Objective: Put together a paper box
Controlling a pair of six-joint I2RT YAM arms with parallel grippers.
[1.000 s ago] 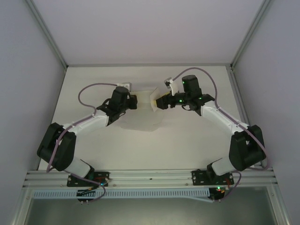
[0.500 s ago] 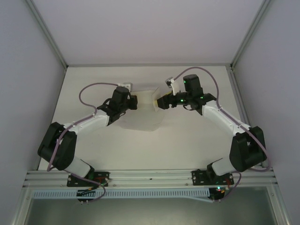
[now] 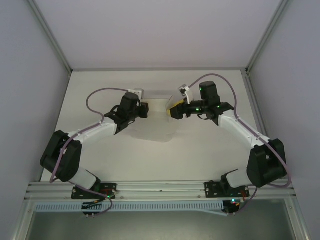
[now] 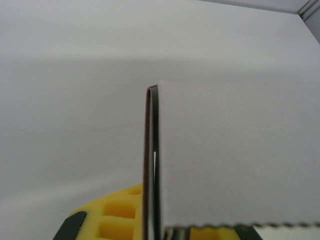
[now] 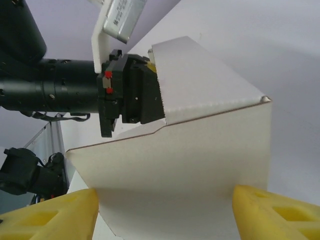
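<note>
The thin white-grey paper box [image 3: 158, 119], partly folded, sits between the two arms toward the far middle of the white table [image 3: 95, 85], some panels raised and a flatter part resting on the surface. I judge it very light and easily bent: the card should hold its shape along scored creases but buckle or crumple if squeezed across an open panel, and its smooth face may slip between pads. The best holds are probably a panel edge or close beside a fold.

The left gripper [image 3: 143, 110] is clenched on a raised panel, whose dark edge in the left wrist view runs straight down between the yellow fingers [image 4: 115, 220]. The right gripper [image 3: 173, 112] has its jaws spread wide with a creased panel standing between them; I cannot tell whether they press on it
</note>
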